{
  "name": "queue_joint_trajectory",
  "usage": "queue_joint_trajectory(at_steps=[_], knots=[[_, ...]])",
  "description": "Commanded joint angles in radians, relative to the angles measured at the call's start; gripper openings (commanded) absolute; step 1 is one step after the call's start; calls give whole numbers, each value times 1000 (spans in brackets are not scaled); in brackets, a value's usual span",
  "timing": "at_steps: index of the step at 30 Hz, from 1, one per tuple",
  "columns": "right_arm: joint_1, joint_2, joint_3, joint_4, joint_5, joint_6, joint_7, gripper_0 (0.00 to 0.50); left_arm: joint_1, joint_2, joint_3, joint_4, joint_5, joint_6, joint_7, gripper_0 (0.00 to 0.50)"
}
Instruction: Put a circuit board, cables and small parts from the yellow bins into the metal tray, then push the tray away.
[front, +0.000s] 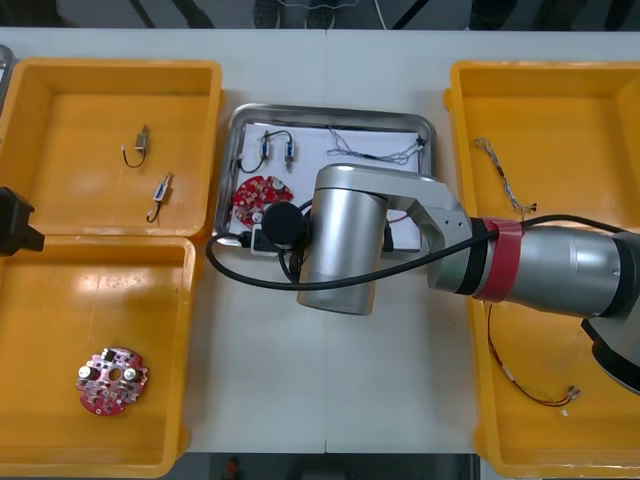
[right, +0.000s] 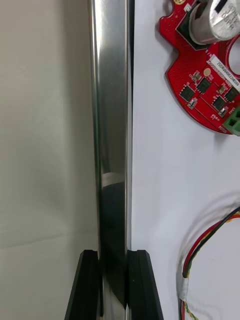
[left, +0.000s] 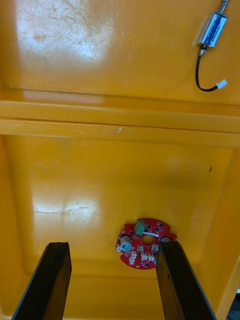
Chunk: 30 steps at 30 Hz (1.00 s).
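Note:
The metal tray (front: 330, 110) stands between the bins, white inside. In it lie a red circuit board (front: 258, 195), a twisted blue and white cable (front: 385, 152) and two small metal parts (front: 275, 148). My right arm (front: 340, 240) reaches across the tray's near side and covers its gripper there. In the right wrist view my right gripper (right: 113, 254) is shut on the tray's shiny rim (right: 112, 125), with the circuit board (right: 205, 75) and a red and yellow cable (right: 200, 250) inside the tray. My left gripper (left: 113, 245) hangs open over the left bins, above another circuit board (left: 142, 243).
Far left yellow bin (front: 60, 80) holds two small metal parts (front: 140, 148); near left bin has a circuit board (front: 112, 380). Far right bin holds a blue and white cable (front: 500, 175), near right bin a red and yellow cable (front: 530, 385). My left gripper (front: 15, 222) sits at the left edge.

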Motion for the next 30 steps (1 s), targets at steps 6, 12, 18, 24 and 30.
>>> queue_joint_trajectory(at_steps=[6, 12, 18, 24, 30], knots=[[-59, -6, -76, 26, 43, -19, 59, 0, 14, 46, 29, -26, 5, 6, -66, 500], [-74, -6, -77, 74, 43, -65, 66, 0, 14, 46, 29, -26, 5, 6, -66, 500], [-97, -6, -77, 123, 42, -105, 83, 0, 14, 46, 29, -26, 5, 6, -66, 500], [-122, -6, -77, 189, 16, -172, 109, 0, 14, 46, 29, -26, 5, 6, -66, 500], [-151, -6, -79, 256, -20, -242, 204, 0, 14, 46, 29, -26, 5, 6, -66, 500]])
